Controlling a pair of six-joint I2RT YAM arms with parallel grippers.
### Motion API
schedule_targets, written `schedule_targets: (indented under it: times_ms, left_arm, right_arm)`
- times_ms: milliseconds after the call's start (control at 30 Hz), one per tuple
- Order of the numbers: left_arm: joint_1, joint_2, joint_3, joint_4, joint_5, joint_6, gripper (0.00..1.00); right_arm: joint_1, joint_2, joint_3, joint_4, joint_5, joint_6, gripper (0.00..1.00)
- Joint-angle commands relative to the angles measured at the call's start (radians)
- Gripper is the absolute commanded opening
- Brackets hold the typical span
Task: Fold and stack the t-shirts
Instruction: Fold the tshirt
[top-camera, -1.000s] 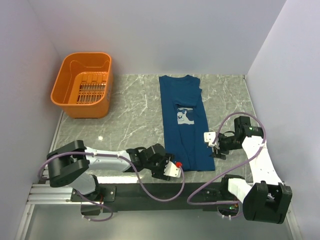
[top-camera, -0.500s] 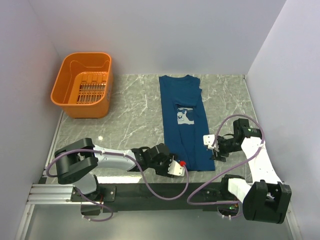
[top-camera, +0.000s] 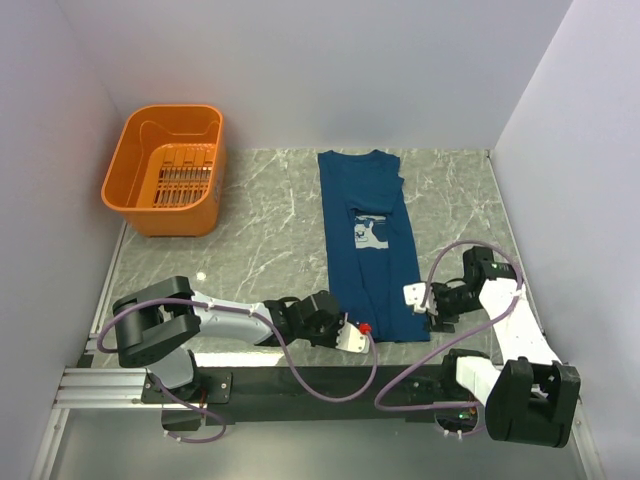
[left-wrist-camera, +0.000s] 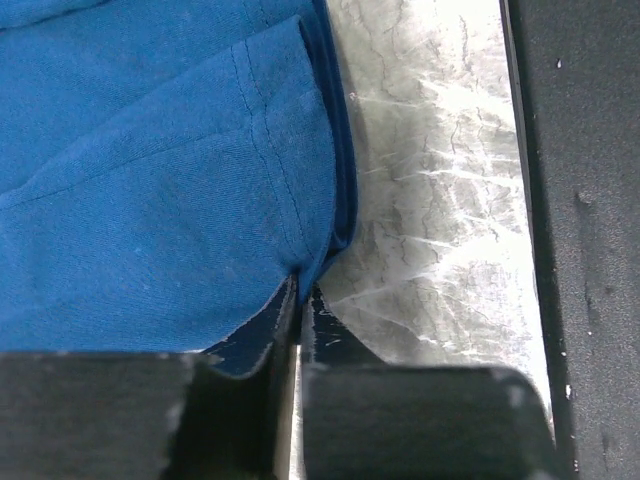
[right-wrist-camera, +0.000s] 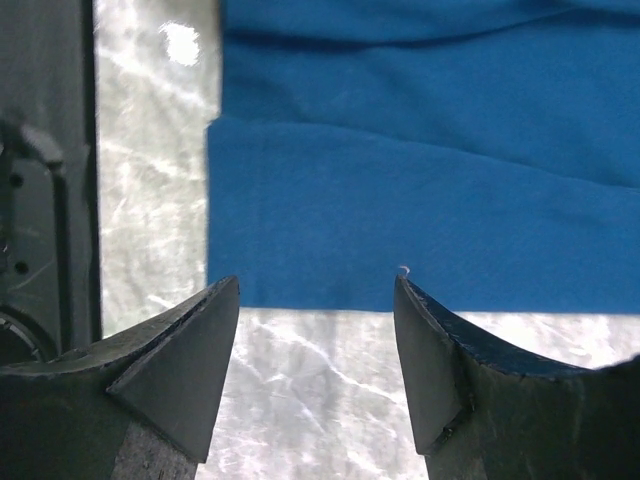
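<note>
In left gripper (left-wrist-camera: 298, 298), t-shirt (left-wrist-camera: 150, 180) corner (pinched)

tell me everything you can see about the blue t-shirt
The t-shirt is dark blue, soft cotton-looking cloth with a pale chest print. It lies flat on the marble-look table, folded into a long narrow strip, collar at the far end, hem toward the arms. The left gripper is shut on its near-left hem corner; the right gripper stands open at its near-right edge.

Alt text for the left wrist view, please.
The left gripper is pinched shut on a hem corner of the blue t-shirt, which fills the left of the frame. Grey marble table shows right, edged by a black rail.
</note>
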Motion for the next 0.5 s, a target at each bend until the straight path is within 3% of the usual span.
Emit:
schedule_targets:
  times_ms: [0,33,467]
  left_arm:
    - [-0.004,-0.005,-0.016,0.026,0.009,-0.038,0.05]
    - [-0.004,-0.007,-0.018,0.028,0.017,-0.044,0.01]
    - [0.001,-0.050,-0.024,0.037,0.075,-0.116,0.01]
  right_arm:
    - [0.001,-0.013,-0.025,-0.023,0.044,-0.109,0.70]
    - [0.018,-0.010,-0.040,-0.017,0.062,-0.120,0.70]
    - [0.231,-0.007,-0.169,0.184,0.183,0.032,0.70]
